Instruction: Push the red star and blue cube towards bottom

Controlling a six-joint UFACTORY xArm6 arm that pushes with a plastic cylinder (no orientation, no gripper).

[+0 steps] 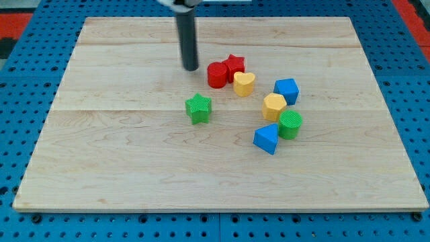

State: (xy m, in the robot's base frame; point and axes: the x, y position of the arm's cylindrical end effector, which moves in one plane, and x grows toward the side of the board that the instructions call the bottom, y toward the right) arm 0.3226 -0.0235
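1. While my tip (pixel 191 68) rests on the wooden board (pixel 107 161), it stands just to the view's left of the red cylinder (pixel 217 75), close but apart from it; it is a bare rod end, with nothing to spread or pinch.
2. Behind the red cylinder, touching it at its upper right, sits the red star (pixel 234 65).
3. Close to the red cylinder's right side is the yellow heart (pixel 244 84).
4. Further to the view's right of the red cylinder lies the blue cube (pixel 287 90), with the yellow hexagonal block (pixel 274 106) touching it below.
5. Beside that are the green cylinder (pixel 291 124) and the blue wedge-like block (pixel 266 138).
6. Below the red cylinder, slightly left and apart, is the green star (pixel 198 107).
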